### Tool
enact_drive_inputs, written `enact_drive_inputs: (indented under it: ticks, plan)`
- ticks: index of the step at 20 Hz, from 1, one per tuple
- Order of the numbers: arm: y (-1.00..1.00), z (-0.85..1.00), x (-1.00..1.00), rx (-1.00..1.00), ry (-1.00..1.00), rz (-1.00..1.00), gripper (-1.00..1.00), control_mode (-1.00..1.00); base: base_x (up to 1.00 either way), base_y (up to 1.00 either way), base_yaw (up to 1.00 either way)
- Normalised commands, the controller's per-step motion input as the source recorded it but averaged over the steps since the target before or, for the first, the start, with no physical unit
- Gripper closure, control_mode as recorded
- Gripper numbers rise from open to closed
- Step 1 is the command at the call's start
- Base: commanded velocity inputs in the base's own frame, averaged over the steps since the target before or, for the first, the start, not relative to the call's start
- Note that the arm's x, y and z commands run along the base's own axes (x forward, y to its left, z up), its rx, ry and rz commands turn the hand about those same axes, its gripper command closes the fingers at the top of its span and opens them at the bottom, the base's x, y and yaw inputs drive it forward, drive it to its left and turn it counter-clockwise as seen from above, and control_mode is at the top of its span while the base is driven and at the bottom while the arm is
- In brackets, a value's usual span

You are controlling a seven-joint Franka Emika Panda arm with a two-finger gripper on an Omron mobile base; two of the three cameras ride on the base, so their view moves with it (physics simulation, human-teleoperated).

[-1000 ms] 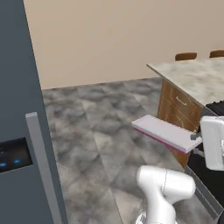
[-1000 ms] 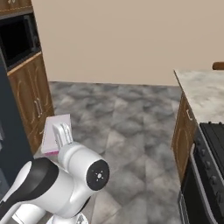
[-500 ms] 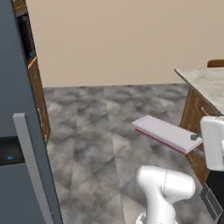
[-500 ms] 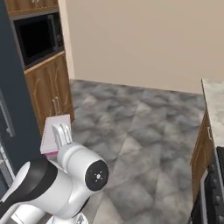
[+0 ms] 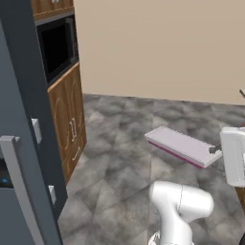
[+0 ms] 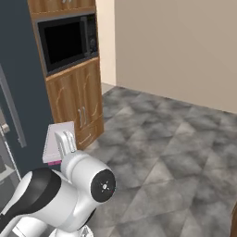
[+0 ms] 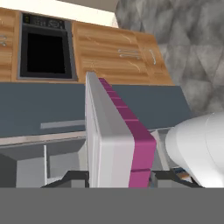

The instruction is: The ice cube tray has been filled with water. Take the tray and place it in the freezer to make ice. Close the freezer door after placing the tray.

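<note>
The ice cube tray (image 5: 184, 146) is long and thin, pale lilac on top with a magenta edge, and hangs level over the floor. My gripper (image 5: 216, 149) is shut on its right end. In the right base view the tray (image 6: 56, 139) sits just above my arm, with a finger (image 6: 65, 141) against it. In the hand view the tray (image 7: 111, 131) runs away from the gripper (image 7: 118, 178) toward the freezer (image 7: 43, 109). The freezer door (image 5: 16, 206), with grey handle and dispenser screen, stands at the left. The slate freezer (image 6: 23, 83) rises at the left, pale interior showing below.
A black built-in oven (image 5: 57, 48) sits in wood cabinetry (image 5: 69, 119) right of the freezer, also seen as the oven (image 6: 69, 41) over cabinet doors (image 6: 81, 106). Grey stone floor (image 5: 124, 158) spreads ahead to a beige wall (image 6: 176, 46).
The whole picture has swung: the stone counter left both base views and the oven cabinet came further in. The tray stays in my shut gripper, in the same place relative to the arm.
</note>
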Motion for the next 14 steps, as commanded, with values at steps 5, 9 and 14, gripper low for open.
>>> enact_drive_inputs:
  ticks: [5,9,14]
  plan:
    - [0.00,0.00,0.00,0.00,0.00,0.00,1.00,1.00,0.92,0.00,0.37]
    - [0.00,0.00,0.00,0.00,0.00,0.00,1.00,1.00,0.74,-0.02,0.37]
    - [0.00,0.00,0.00,0.00,0.00,0.00,1.00,1.00,0.13,-0.03,0.40]
